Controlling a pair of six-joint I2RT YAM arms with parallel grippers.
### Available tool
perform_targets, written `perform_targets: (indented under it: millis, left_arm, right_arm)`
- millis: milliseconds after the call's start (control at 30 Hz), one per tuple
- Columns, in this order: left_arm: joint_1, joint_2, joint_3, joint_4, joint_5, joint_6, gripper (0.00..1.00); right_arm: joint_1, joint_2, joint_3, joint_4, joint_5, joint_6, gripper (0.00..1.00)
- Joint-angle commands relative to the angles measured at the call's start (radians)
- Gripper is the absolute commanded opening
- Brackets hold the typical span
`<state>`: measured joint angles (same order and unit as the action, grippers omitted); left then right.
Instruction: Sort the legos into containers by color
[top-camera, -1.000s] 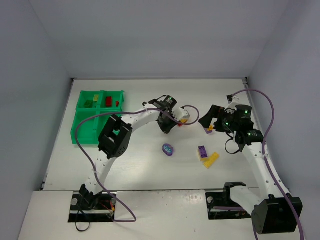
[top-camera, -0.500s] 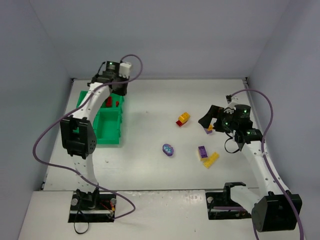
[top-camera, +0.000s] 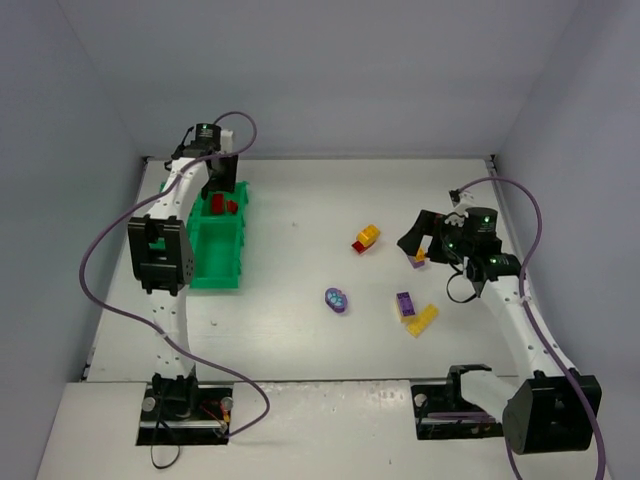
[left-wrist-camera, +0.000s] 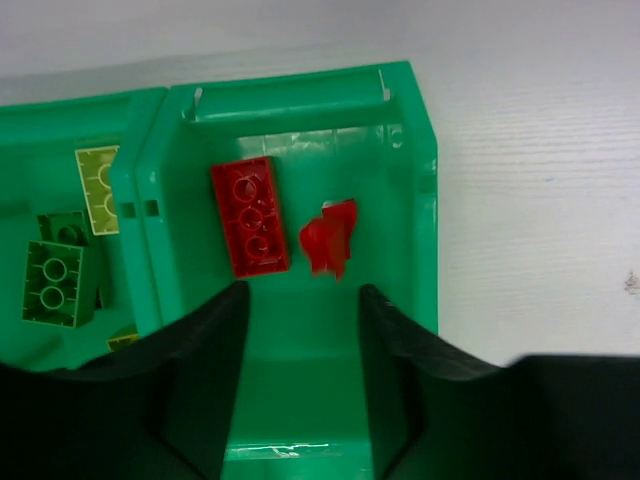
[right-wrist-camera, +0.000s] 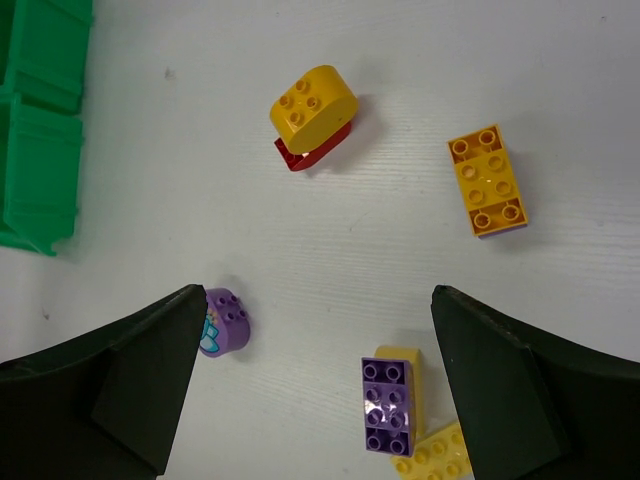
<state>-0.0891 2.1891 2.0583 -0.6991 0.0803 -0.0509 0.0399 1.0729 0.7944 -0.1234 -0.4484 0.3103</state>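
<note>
The green tray (top-camera: 216, 264) stands at the far left. My left gripper (top-camera: 222, 188) hangs open and empty over its back right compartment (left-wrist-camera: 400, 250), which holds a red brick (left-wrist-camera: 250, 217) and a smaller, blurred red piece (left-wrist-camera: 330, 236). The compartment to the left holds a lime brick (left-wrist-camera: 98, 176) and a green brick (left-wrist-camera: 54, 284). My right gripper (right-wrist-camera: 318, 340) is wide open and empty above the loose legos: a yellow oval on a red piece (right-wrist-camera: 313, 106), an orange brick (right-wrist-camera: 487, 180), a purple oval piece (right-wrist-camera: 223, 320), and a purple brick (right-wrist-camera: 387, 405) lying on yellow bricks (right-wrist-camera: 436, 458).
The tray's near compartments (right-wrist-camera: 38, 120) show at the left edge of the right wrist view. In the top view the loose legos lie mid-table: yellow-red piece (top-camera: 366, 238), purple oval (top-camera: 337, 300), purple and yellow bricks (top-camera: 413, 312). White walls enclose the table.
My left arm has swung from the yellow-red piece at mid-table over to the tray's back right compartment. The right arm has barely moved.
</note>
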Motion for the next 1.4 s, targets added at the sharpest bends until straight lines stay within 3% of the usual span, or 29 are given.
perform_targets:
  millis: [0, 300, 533, 667, 900, 933, 1200, 1367]
  left_arm:
    - [0.003, -0.055, 0.083, -0.007, -0.034, -0.02, 0.45]
    - [0.002, -0.127, 0.053, -0.028, 0.012, -0.078, 0.56]
    - [-0.018, -0.328, -0.079, -0.016, 0.09, -0.227, 0.73]
    - [-0.044, -0.454, -0.234, 0.023, 0.162, -0.288, 0.77]
    - [-0.115, -0.669, -0.453, 0.052, 0.179, -0.296, 0.79]
    - [-0.124, -0.683, -0.472, 0.05, 0.182, -0.296, 0.79]
    - [-0.141, -0.767, -0.599, 0.059, 0.233, -0.308, 0.79]
    - [-0.15, -0.795, -0.63, 0.064, 0.249, -0.307, 0.79]
  right_arm:
    - [-0.005, 0.015, 0.052, 0.053, 0.043, -0.033, 0.91]
    - [0.037, 0.151, 0.17, 0.028, 0.122, -0.108, 0.88]
    - [0.253, 0.407, 0.374, -0.035, 0.298, -0.23, 0.9]
    - [0.268, 0.525, 0.469, -0.07, 0.306, -0.22, 0.92]
    - [0.327, 0.639, 0.569, -0.099, 0.445, 0.048, 0.91]
    - [0.334, 0.669, 0.583, -0.111, 0.509, 0.076, 0.91]
    - [0.359, 0.759, 0.623, -0.14, 0.57, 0.318, 0.91]
    - [0.364, 0.788, 0.605, -0.147, 0.606, 0.411, 0.81]
